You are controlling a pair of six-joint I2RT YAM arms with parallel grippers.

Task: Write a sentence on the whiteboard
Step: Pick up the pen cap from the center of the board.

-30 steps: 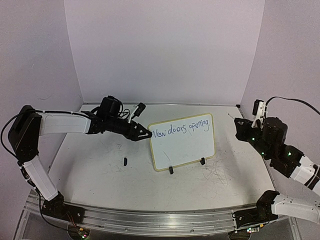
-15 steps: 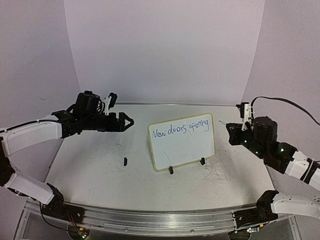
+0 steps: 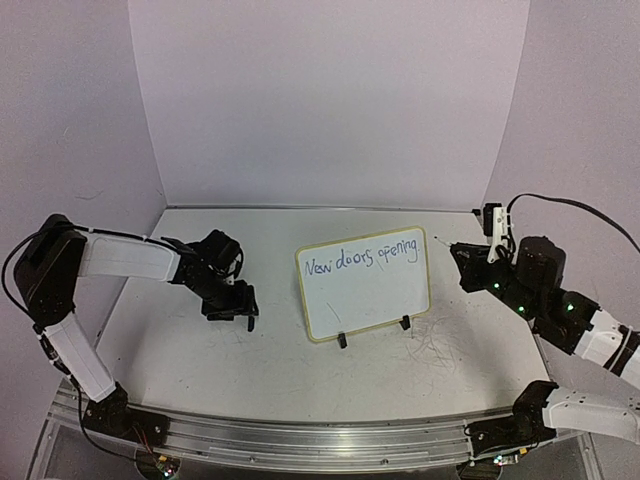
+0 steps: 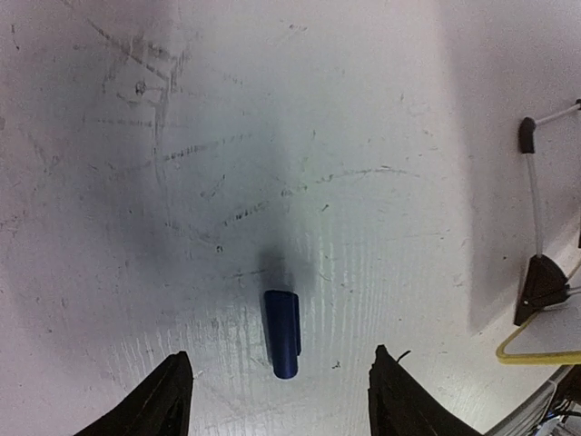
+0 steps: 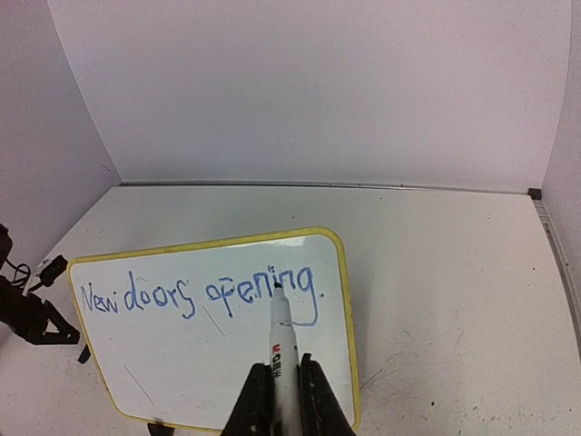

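Left wrist view first: my left claw (image 4: pixel 281 401) hangs wide open over the bench (image 4: pixel 381 136) with nothing in it. A small blue cap (image 4: pixel 283 333) lies flat between the finger lines, its long axis running straight away from the claw, touching neither finger. From the top view that cap is hard to make out under my left claw (image 3: pixel 232 312). That view does show the whiteboard (image 3: pixel 372 305) standing just to the claw's right on two black feet, long side across the bench, right end set a bit further back. The sentence (image 3: pixel 365 257) runs along its top edge, climbing towards the right. Over to my right claw (image 3: pixel 468 262), off the board's right edge. The right wrist view shows what the top one can't: my right claw (image 5: pixel 283 407) clamped tight on a white marker (image 5: pixel 281 341), which points straight ahead. Its tip lines up with "opening" in the sentence (image 5: pixel 195 295).
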